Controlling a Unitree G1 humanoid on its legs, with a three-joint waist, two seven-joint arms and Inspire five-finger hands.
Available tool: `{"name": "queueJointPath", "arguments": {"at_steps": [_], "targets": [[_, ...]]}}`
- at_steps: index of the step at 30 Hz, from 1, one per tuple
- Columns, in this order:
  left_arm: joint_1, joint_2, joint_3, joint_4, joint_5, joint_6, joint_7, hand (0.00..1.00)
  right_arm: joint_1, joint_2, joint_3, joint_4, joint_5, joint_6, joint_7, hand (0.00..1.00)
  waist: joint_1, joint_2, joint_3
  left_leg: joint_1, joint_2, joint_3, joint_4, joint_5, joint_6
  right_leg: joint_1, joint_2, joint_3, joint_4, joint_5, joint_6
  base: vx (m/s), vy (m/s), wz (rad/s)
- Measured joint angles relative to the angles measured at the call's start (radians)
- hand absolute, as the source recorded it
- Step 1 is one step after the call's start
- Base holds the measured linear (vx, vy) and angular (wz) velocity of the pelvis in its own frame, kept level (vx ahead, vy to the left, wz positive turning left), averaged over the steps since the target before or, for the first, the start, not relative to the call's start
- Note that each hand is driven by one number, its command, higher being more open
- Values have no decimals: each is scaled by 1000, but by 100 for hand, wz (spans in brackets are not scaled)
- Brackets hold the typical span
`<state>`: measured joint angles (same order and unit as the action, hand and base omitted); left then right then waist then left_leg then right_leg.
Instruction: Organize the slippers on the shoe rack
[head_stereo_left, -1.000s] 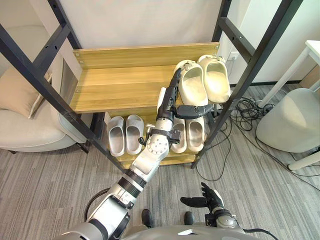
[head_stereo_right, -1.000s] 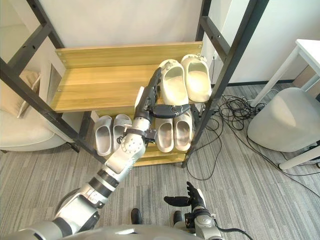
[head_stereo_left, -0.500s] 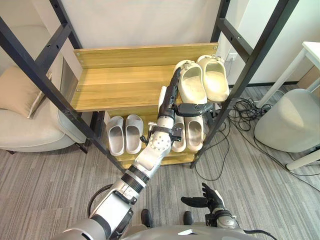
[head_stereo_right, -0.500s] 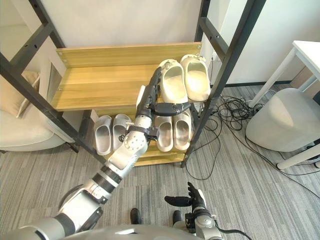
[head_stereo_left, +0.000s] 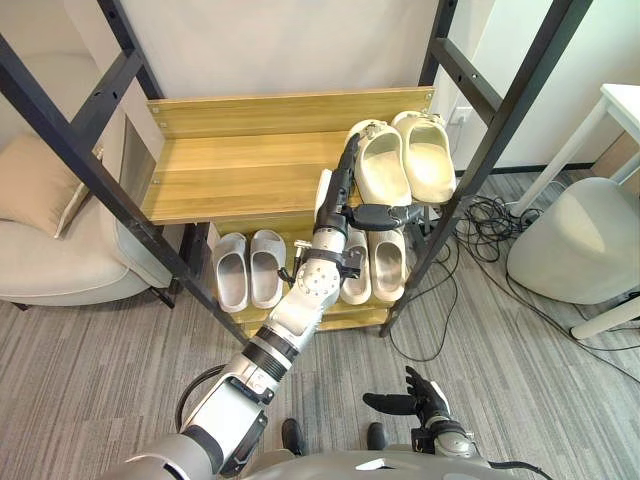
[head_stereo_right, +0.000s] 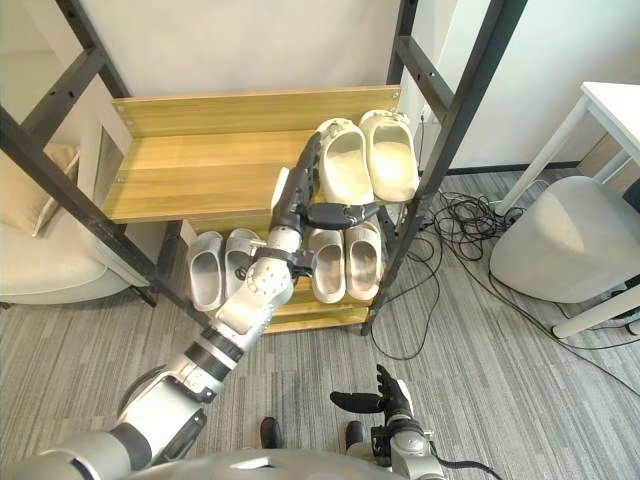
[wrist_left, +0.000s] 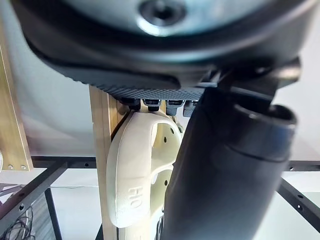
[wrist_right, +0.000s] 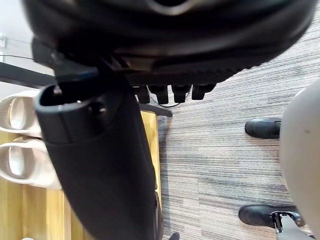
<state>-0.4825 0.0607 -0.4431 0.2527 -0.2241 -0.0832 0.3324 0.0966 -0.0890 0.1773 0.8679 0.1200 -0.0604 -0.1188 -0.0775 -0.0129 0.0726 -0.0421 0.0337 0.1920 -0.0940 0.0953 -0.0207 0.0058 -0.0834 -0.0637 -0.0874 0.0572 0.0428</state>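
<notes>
Two cream slippers (head_stereo_left: 405, 160) sit on the top shelf (head_stereo_left: 240, 170), left robot hand (head_stereo_left: 333, 203) flat-open against their left side, gripping nothing.

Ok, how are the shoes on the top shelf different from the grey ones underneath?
The cream clogs sit on the upper shelf; the grey slippers sit on the lower one, further left. The clogs look bigger and rounder than the slippers. The left hand rests against a clog; nothing touches the slippers. Both are neat pairs, side by side.
</notes>
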Motion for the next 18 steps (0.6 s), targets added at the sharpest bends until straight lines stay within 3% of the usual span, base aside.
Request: {"name": "queueJointPath", "arguments": {"at_steps": [12,18], "targets": [[266,32,-20,-275,-68,-2,-85,100,-41,20,62,52,1,12,6,100,30,4,0,15,1,-70,1,4,-1,51,-2,-82,4,-16,23,8,-8,17],[305,33,-101,-457,-166,-13,-154,100,-39,18,64,72,2,13,6,100,56,10,-5,3,-6,-96,0,9,1,50,-9,-103,9,-17,24,-44,16,13]]}}
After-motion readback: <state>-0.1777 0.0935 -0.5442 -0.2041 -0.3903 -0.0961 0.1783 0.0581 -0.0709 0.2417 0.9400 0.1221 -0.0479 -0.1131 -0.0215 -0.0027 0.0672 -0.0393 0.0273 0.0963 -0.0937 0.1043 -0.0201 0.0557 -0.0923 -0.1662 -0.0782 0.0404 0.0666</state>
